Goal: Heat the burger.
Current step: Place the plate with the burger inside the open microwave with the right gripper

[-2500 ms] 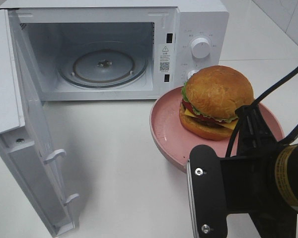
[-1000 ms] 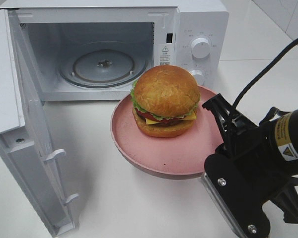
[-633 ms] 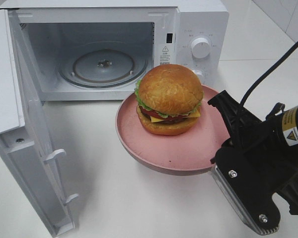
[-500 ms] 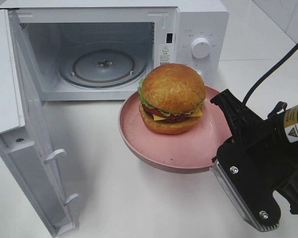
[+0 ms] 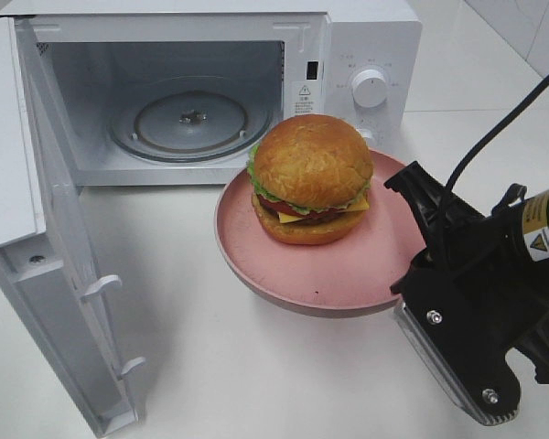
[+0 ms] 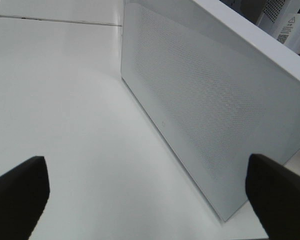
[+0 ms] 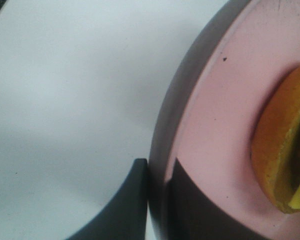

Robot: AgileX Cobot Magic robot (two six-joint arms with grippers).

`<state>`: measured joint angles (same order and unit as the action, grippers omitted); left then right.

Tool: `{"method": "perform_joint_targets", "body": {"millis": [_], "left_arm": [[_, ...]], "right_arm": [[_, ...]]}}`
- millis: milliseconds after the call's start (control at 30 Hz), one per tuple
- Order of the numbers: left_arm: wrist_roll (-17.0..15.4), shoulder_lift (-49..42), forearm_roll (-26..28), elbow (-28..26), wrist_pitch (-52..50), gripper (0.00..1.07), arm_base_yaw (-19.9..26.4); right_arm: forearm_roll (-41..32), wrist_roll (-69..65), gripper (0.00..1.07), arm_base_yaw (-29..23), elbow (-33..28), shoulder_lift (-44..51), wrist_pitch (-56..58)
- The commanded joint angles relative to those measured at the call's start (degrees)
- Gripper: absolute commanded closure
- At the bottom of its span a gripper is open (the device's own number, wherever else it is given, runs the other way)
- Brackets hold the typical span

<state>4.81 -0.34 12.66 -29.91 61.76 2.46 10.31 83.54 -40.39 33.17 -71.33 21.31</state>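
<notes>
Far left: the left gripper [image 6: 150, 200] is out of the overhead view. Its wrist camera shows both dark fingers [image 6: 17, 195] spread wide with nothing between them. It sits well above the white table [image 6: 65, 110] and faces the perforated outer face of the door [image 6: 205, 115].

Left: the white microwave [image 5: 366, 32] has its door swung out on the left hinge, toward the camera. The cavity is open, with the glass turntable [image 5: 190, 123] lying flat on its floor.

Centre: the pink plate [image 5: 339, 274] is in front of the microwave, off the right half of the opening. Its far rim overlaps the front sill in this view. The burger [image 5: 311, 178] stands upright on the plate, toward the far side. Lettuce, tomato and a corner of cheese show under the bun.

In the way: the sill lies between the plate and the turntable. Straight behind the bun is the cavity's right post with its warning sticker [image 5: 303, 105], not the middle of the opening. The bun partly hides the lower dial; the upper knob [image 5: 370, 88] shows above it.

Right: the right gripper [image 5: 404, 187] pinches the plate's right-hand rim. Its wrist view shows one finger outside the rim and one on the inner surface, with the rim wedged between. A shadow under the near edge suggests the plate is off the table. A black cable [image 5: 503, 119] arcs to the upper right.
</notes>
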Motion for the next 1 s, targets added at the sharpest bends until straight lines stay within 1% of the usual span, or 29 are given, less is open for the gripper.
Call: {"method": "perform_joint_targets", "body": {"millis": [33,133,300,567,667,767,1000], "left_arm": [[0.1,-1.0,0.0,0.3,-0.6,0.07,0.2],[0.1,-1.0,0.0,0.3,-0.6,0.07,0.2],[0.1,-1.0,0.0,0.3,-0.6,0.07,0.2],[0.1,-1.0,0.0,0.3,-0.6,0.07,0.2],[0.1,-1.0,0.0,0.3,-0.6,0.07,0.2],[0.1,-1.0,0.0,0.3,-0.6,0.07,0.2],[0.1,-1.0,0.0,0.3,-0.6,0.07,0.2]], "right_arm": [[0.6,-0.6,1.07,0.2,0.9,0.2,-4.5],[0.7,-0.6,1.07,0.1,0.9,-0.8,-4.8],[0.7,-1.2,1.07,0.1,1.0,-3.4,-8.5],[0.3,-2.6,1.07,0.0,3.2,-7.8,-10.9],[0.1,-2.6,1.07,-1.2,3.8,-9.2,-11.6],[0.1,-3.8,1.07,-2.5,5.2,-11.4,-12.0],[-0.3,-4.0,1.07,-2.6,8.5,-14.7,-12.1]]}}
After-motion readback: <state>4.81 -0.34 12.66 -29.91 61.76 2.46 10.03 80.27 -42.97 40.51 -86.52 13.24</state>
